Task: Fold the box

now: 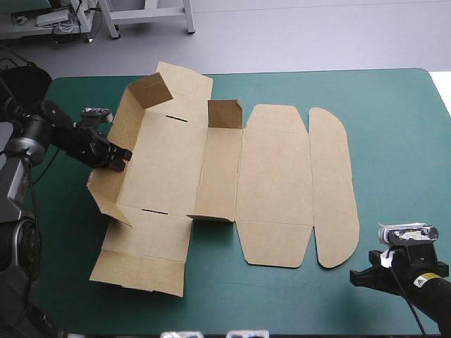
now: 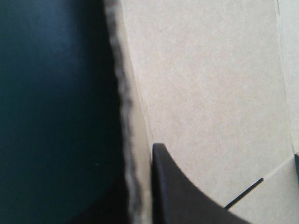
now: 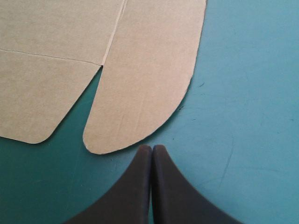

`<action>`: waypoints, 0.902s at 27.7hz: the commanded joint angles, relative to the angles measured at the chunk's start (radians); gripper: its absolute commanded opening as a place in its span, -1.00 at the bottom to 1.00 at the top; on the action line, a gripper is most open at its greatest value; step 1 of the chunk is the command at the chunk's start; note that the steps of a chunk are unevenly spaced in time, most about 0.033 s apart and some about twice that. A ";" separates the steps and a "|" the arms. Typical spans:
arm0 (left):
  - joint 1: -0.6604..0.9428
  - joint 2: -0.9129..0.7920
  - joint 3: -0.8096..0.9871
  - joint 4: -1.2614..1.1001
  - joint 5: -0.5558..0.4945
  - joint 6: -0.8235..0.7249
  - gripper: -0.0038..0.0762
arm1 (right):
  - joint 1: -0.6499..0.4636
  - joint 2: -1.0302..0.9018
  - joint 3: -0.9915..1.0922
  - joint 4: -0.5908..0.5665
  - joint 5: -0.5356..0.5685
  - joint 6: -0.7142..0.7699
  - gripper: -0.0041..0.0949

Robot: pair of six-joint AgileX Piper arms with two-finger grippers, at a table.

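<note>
A: We see the left gripper (image 1: 118, 160) clamped on the box (image 1: 275, 183), its fingers all but closed over the raised left wall (image 1: 106, 191). In its wrist view one black finger (image 2: 187, 196) lies against the board's (image 2: 210, 93) inner face, with the cut edge just beside it.
B: Right gripper (image 3: 152, 148)?
A: Its fingers are pressed together in one point, holding nothing. It is low over the teal-green cover (image 3: 243, 93) near the table's near-right corner. The tip is just beside the near end of the rounded flap (image 3: 149, 84), and the two are apart.
B: Where's the box?
A: Mid-table. The right-hand panels lie flat on the cover. The left end is partly up: wall lifted, far-left corner flaps standing, one small flap (image 1: 224, 114) upright at the base's far side. The long near-left flap lies toward the near edge.
</note>
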 commanded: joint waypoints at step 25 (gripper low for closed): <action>-0.613 -0.060 -0.351 0.511 -0.277 0.394 -0.93 | 0.002 0.005 -0.026 0.016 -0.027 -0.007 -0.95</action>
